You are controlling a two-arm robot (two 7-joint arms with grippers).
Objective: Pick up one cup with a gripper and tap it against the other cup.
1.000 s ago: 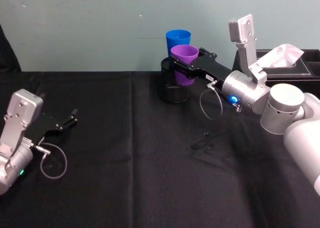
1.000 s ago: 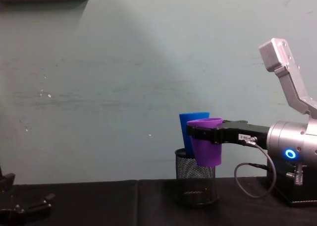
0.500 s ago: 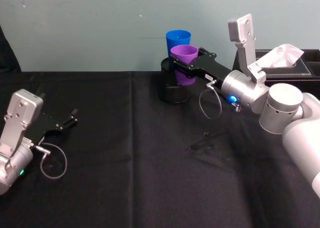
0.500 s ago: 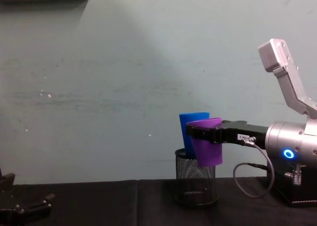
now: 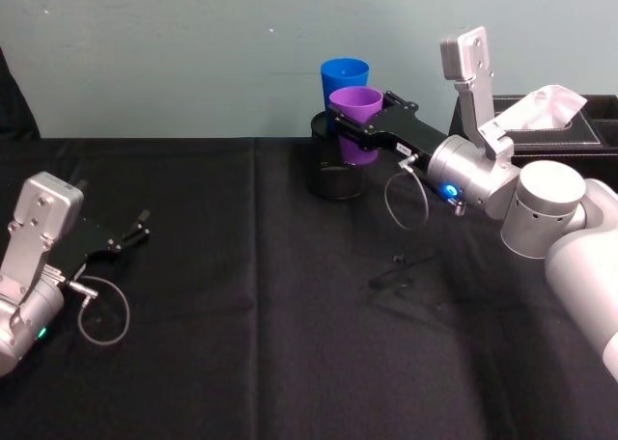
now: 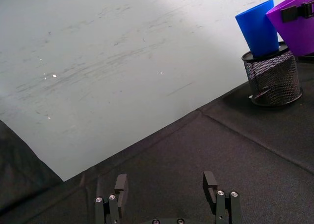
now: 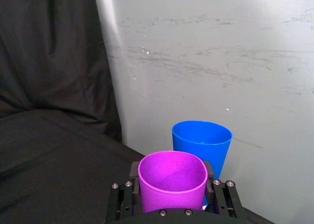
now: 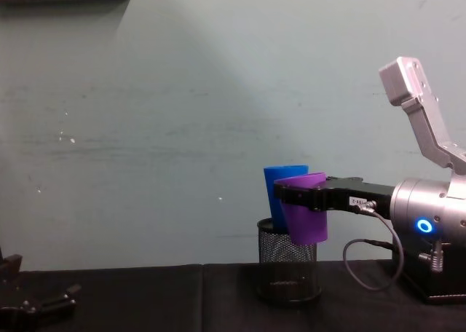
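The smooth purple plastic tumbler [image 5: 356, 104] is held upright, pinched by the right gripper [image 8: 295, 196], just short of the bright blue plastic tumbler [image 5: 345, 73], which stands straight beyond the jaws in a black wire-mesh pen holder [image 8: 287, 274]; contact cannot be judged. The left gripper [image 6: 166, 182] is parked far left, fingers [image 6: 210, 181] spread.

In right tool [image 5: 362, 120], one cup [image 5: 357, 104] just before other cup [image 5: 344, 74] in holder [image 5: 333, 177].
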